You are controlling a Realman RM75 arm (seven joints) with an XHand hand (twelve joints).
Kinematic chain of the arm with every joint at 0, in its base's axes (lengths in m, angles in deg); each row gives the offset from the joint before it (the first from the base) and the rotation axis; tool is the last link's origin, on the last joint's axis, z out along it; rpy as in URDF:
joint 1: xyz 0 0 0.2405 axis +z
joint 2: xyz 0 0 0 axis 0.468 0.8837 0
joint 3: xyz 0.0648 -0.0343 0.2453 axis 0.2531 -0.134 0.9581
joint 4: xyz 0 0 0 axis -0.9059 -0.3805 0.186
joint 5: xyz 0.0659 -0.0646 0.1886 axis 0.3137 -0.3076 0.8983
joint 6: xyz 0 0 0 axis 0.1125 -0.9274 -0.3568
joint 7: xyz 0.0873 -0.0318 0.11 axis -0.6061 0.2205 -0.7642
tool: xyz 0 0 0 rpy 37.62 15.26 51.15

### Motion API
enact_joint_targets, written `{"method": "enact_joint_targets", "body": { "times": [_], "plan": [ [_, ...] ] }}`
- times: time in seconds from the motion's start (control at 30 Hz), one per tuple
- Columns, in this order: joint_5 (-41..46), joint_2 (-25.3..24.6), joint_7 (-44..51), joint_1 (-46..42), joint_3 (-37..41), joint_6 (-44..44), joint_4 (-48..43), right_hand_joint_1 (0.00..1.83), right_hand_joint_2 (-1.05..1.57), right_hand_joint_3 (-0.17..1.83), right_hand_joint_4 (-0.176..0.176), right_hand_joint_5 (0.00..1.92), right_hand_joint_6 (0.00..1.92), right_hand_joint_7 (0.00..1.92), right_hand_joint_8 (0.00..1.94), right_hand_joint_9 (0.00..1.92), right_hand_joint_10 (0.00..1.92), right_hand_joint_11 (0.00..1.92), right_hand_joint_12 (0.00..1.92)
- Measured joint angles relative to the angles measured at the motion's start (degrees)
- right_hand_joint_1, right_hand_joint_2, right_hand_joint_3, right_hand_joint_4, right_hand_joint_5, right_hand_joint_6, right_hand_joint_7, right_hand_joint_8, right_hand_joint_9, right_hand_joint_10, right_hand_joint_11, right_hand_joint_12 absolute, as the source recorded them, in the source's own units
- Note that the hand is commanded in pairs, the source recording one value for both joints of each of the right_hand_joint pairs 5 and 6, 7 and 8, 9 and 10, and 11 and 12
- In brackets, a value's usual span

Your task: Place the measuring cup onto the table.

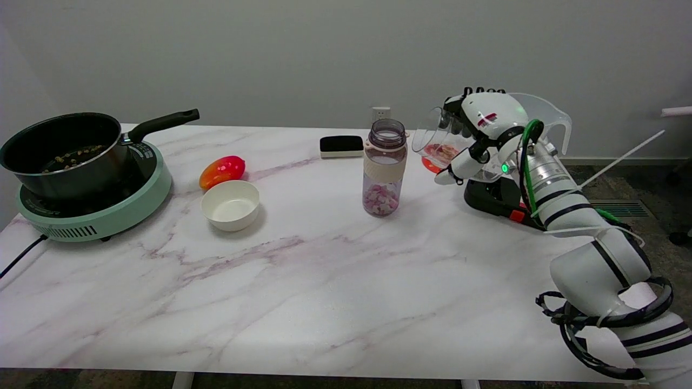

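Measuring cup: the clear measuring cup is up in the air, tipped on its side with its open mouth pointing away from the arm, toward the bottle; it is not on the desk.
Robot hand: the right robot hand is wrapped around the cup, dark fingertips over the top, thumb underneath, grasping it.
Behind the hand: a second clear jug with a handle shows just behind the wrist.
Below the hand: a black device with a red label lies on the desk under the wrist; a red coaster shows partly through the cup.
Beside the cup's mouth: a clear bottle with pink pieces inside stands upright, near but apart.
Beyond the bottle: a black-and-white eraser block lies flat.
Farther from the hand: a white bowl, a red-orange mango just behind it.
Far end: a black saucepan on a green hotplate.
Desk: white marble.
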Motion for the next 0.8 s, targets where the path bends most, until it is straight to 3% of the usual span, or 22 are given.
{"method": "enact_joint_targets", "body": {
  "times": [0.33,0.8],
  "plan": [
    [2.9,-2.8,-0.9,-1.7,3.1,-1.2,0.2,1.2,1.56,0.35,0.0,1.92,1.92,1.74,1.74,1.48,1.48,1.33,1.33],
    [20.5,-6.3,-1.1,-4.5,5.5,-13.7,6.2,1.21,1.57,0.29,0.0,1.92,1.92,1.75,1.75,1.51,1.51,1.34,1.34]
  ]
}}
